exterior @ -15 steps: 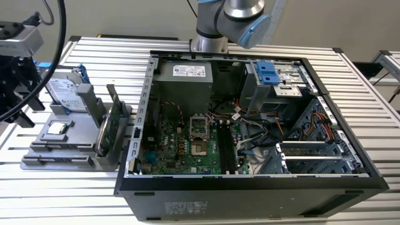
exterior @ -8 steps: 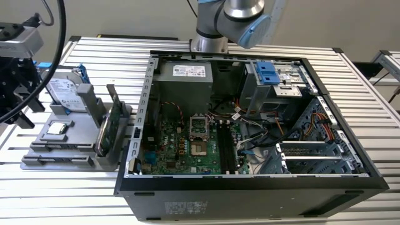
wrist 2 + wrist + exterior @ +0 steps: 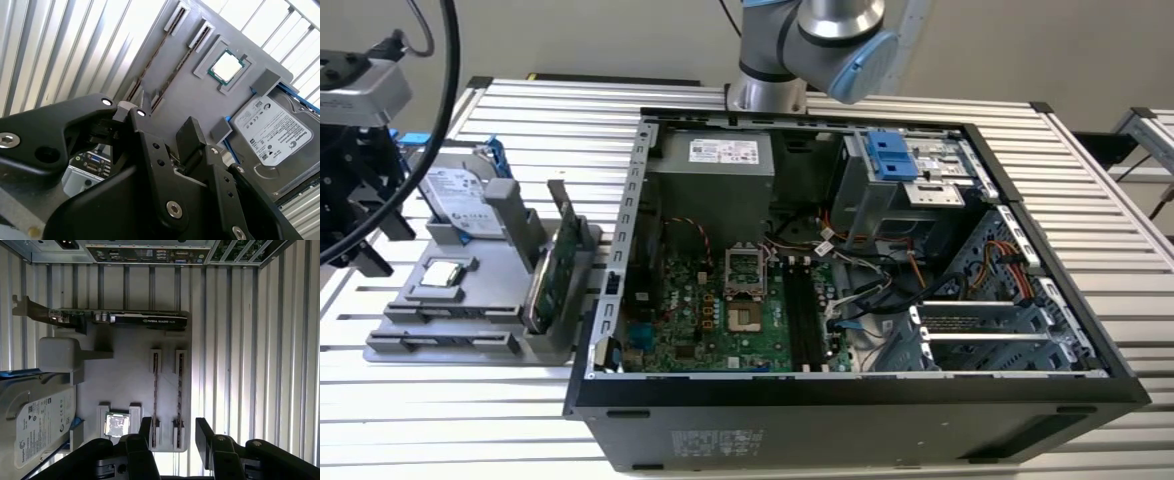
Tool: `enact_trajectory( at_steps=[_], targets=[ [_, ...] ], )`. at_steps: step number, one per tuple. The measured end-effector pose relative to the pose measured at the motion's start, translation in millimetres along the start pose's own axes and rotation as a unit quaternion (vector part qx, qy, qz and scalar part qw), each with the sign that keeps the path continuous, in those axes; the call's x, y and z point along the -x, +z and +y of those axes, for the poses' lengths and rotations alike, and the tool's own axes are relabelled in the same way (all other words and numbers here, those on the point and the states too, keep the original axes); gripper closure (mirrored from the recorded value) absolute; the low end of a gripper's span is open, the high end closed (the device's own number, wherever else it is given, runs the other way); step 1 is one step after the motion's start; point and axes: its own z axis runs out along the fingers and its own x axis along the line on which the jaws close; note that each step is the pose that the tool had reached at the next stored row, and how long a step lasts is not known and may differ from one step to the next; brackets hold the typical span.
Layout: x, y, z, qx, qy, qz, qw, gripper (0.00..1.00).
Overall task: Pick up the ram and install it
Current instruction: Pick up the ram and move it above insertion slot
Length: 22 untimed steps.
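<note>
Two ram sticks stand on edge, side by side, in the slots of a grey holder tray (image 3: pixel 127 365); one ram stick (image 3: pixel 179 390) lines up with the gap between my fingers and the other ram stick (image 3: pixel 154 390) lies just beside it. My gripper (image 3: pixel 174 434) hovers above the near end of these sticks, open, with nothing between its fingers. The same sticks appear as thin dark strips (image 3: pixel 172 67) in the second wrist view. In the exterior view my gripper (image 3: pixel 358 225) hangs at the left edge over the tray (image 3: pixel 400 350).
The tray also carries a silver hard drive (image 3: pixel 35 415), a processor chip (image 3: pixel 116 424) and a green expansion card (image 3: pixel 130 319) standing on edge. The open computer case (image 3: pixel 854 400) lies at the exterior view's right, its motherboard memory slots (image 3: pixel 803 320) exposed.
</note>
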Motion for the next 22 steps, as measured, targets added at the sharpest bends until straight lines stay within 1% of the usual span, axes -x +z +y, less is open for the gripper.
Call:
enact_trajectory(
  at_steps=[22],
  targets=[
    [-0.1,7.5,-0.2,0.0001,0.0,-0.0027,1.0,0.0]
  ],
)
